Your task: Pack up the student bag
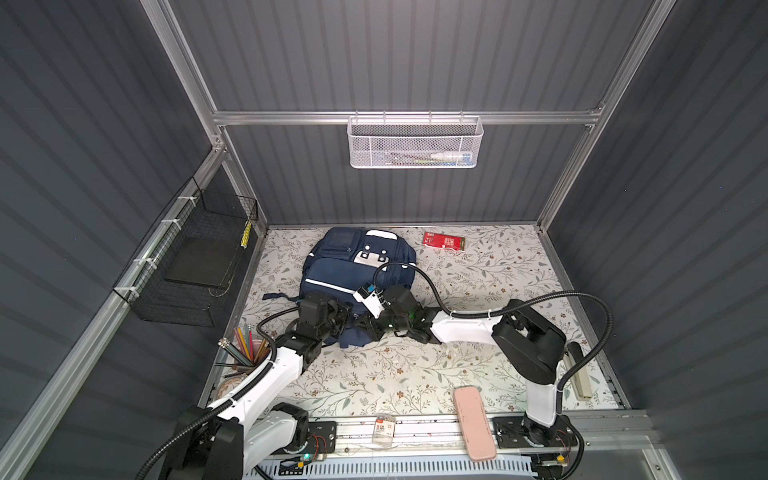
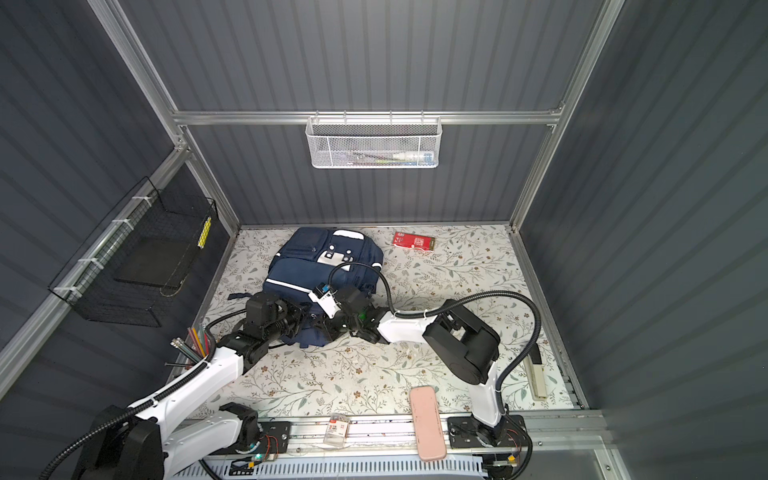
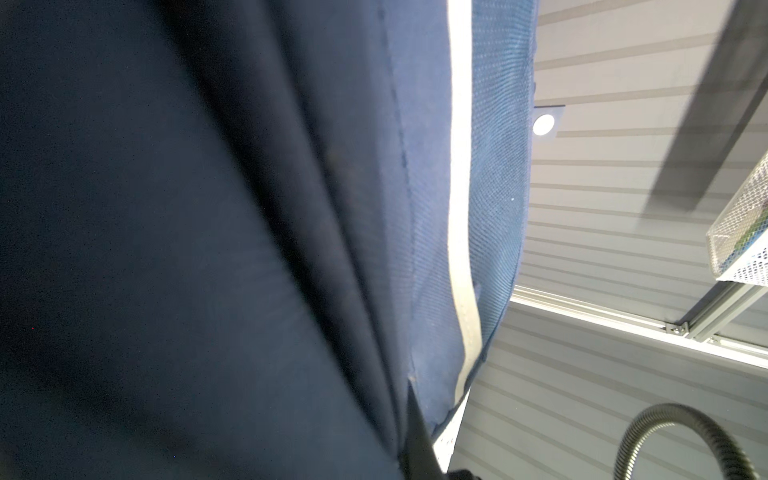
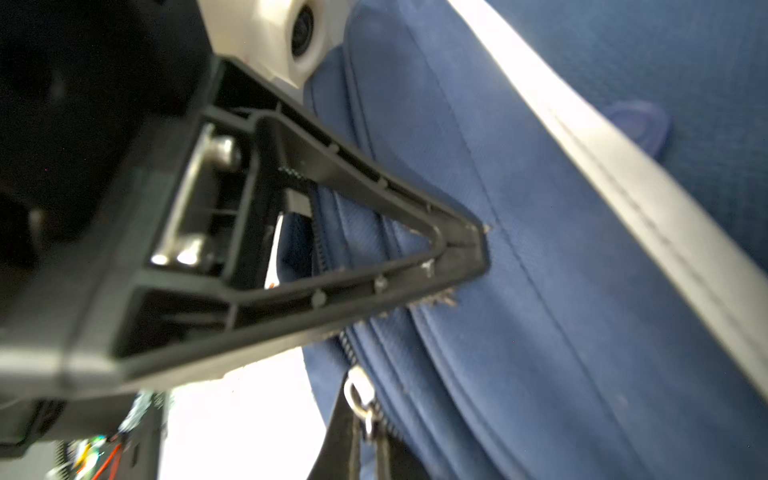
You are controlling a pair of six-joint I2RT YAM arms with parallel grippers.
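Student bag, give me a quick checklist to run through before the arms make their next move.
Left gripper shut on student bag fabric: ok.
Right gripper shut, tips against the bag; fabric actually pinched: cannot tell.
Bag opened for packing: cannot tell, its near end is hidden.
Right arm's cable clear of the bag: not ok, it loops over it.
Pink case and red packet packed: not ok, both lie on the table.
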